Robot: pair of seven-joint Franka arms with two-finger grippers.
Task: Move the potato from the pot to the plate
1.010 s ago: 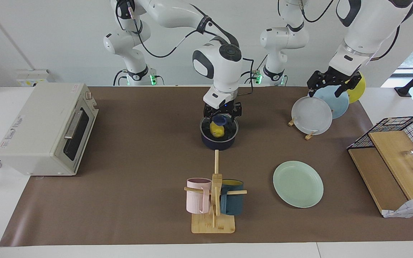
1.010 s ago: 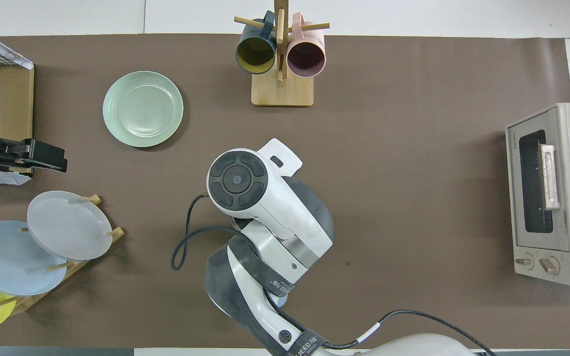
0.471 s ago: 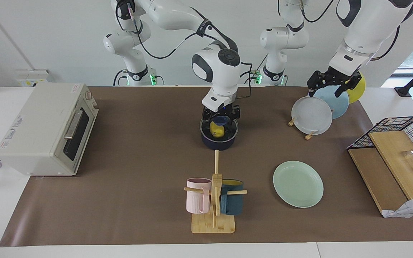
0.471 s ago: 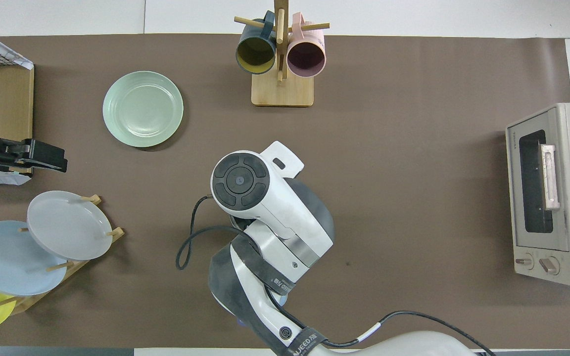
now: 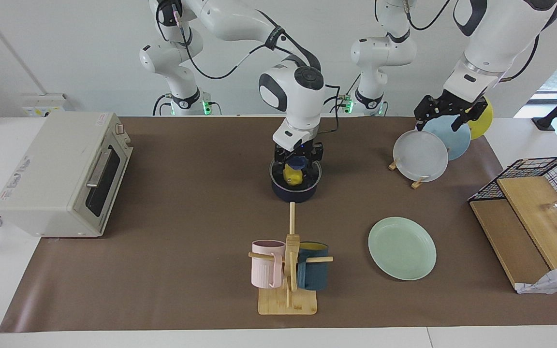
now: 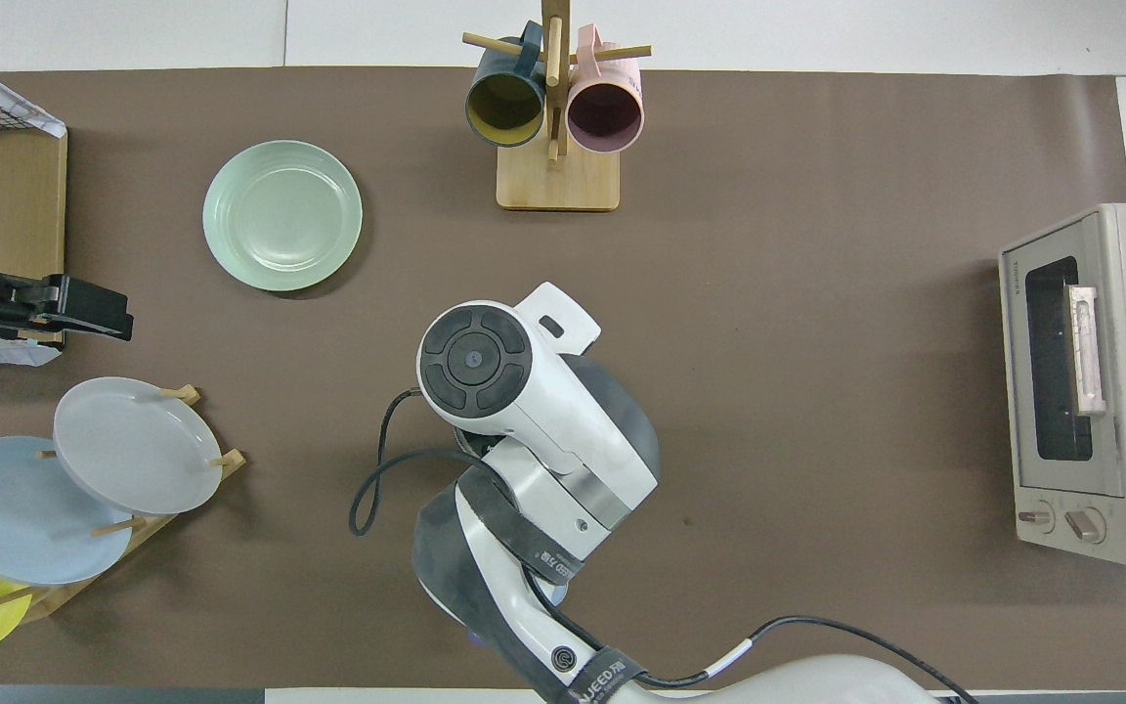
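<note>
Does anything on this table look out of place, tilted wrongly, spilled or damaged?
Nothing stands out. The potato sits inside the pot, with the right gripper lowered to just above it. The mint-green plate lies flat and bare. The left gripper waits high beside the plate rack.

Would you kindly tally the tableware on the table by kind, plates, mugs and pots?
Plates: 4: mint-green plate, grey-white plate, light blue plate, yellow plate
Mugs: 2: pink mug, teal mug
Pots: 1: pot
Total: 7
</note>
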